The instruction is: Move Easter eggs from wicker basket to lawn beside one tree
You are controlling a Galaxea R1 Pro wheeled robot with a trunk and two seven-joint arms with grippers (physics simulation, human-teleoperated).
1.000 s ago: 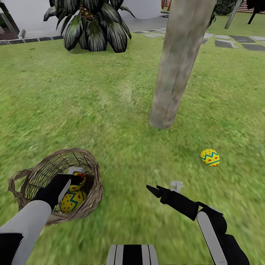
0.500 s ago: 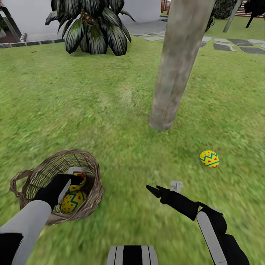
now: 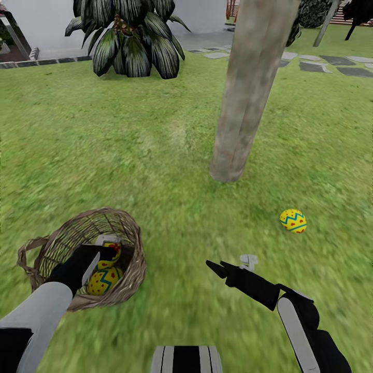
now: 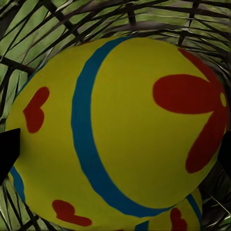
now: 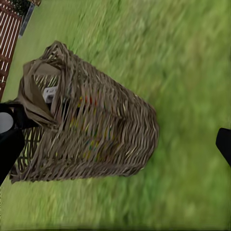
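Reaching into the upright wicker basket, the left gripper sits over the upper of two Easter eggs that remain inside; the lower egg lies just beneath it against the woven wall. In the left wrist view that upper egg swells between dark fingertips at either edge, so the jaws stand apart around it, but whether they already press on the shell I cannot tell. The third egg rests on the lawn near the base of the tree trunk, a little toward the robot's right. The right gripper hovers over bare grass with its fingers spread and nothing between them; its camera looks across at the basket standing upright.

The risks, as I judge them: a smooth, rounded shell could squirt out of a pinch that closes off-centre, dropping back among the weave. The light basket may drag or tip if the fingers catch the wicker on the way out, spilling the lower egg away from the tree.
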